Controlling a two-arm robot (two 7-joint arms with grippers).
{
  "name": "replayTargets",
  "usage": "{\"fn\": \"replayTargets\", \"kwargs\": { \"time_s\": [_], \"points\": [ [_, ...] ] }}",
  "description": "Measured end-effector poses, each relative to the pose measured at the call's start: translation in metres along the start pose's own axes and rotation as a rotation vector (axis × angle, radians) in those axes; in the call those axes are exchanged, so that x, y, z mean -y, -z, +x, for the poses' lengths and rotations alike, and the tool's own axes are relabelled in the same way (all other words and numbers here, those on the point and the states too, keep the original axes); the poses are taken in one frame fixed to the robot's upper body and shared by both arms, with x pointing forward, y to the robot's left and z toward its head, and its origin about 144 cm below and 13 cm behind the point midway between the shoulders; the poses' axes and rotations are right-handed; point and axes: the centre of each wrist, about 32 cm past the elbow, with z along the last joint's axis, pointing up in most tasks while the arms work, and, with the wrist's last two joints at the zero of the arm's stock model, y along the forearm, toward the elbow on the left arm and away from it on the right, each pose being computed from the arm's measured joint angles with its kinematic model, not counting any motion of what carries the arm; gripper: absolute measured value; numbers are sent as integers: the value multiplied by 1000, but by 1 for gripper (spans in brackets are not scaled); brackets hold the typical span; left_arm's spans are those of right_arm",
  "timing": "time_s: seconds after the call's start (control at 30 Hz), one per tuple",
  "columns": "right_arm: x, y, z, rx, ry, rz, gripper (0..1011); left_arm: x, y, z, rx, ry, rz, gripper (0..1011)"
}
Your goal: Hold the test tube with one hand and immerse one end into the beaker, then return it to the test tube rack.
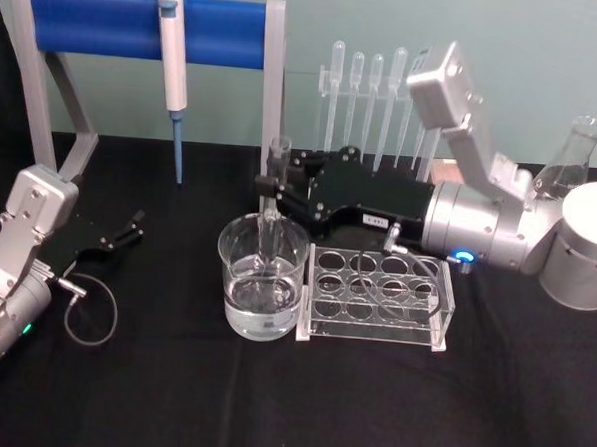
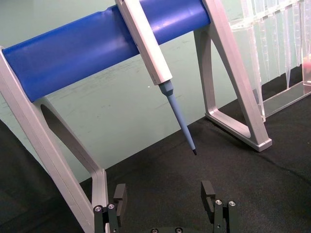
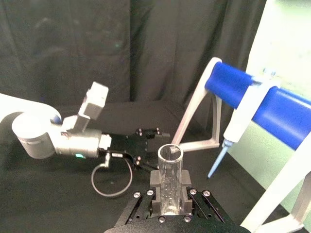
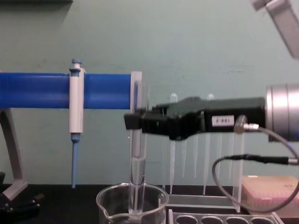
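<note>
Presently the tube point(image 1: 274, 197) is held upright by the right gripper point(image 1: 276, 189), whose jaws are pinched on its upper part, well below the rim. Its lower end is dipped inside the beaker point(image 1: 261, 280), which stands on the desk point(image 1: 169, 397) just beside the rack point(image 1: 377, 298).

The tube is judged light, stiff, smooth and fragile: thin glass that could slip or crack if squeezed hard or knocked on the beaker wall. The high grip seems apt, since it keeps the jaws clear of the water.

How deep the tip sits is hard to tell, glass being seen through glass and water. The beaker base is cut off in the chest view.

The left gripper point(image 2: 166, 194) is parked low at the left of the desk, jaws spread on nothing.
</note>
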Motion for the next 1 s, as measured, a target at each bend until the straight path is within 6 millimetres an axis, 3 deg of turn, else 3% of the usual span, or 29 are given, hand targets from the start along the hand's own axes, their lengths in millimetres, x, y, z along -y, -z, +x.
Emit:
{"fn": "replayTargets", "kwargs": {
  "time_s": [0.23,0.63,0.87,1.0],
  "points": [
    [11,-19,0,-15,9,17,236,0,0,0,0,0,0,1000],
    [50,-50,-1,-33,54,45,236,0,0,0,0,0,0,1000],
    [77,-52,-14,-19,82,40,236,0,0,0,0,0,0,1000],
    [93,-42,-21,-28,116,25,236,0,0,0,0,0,0,1000]
  ]
}}
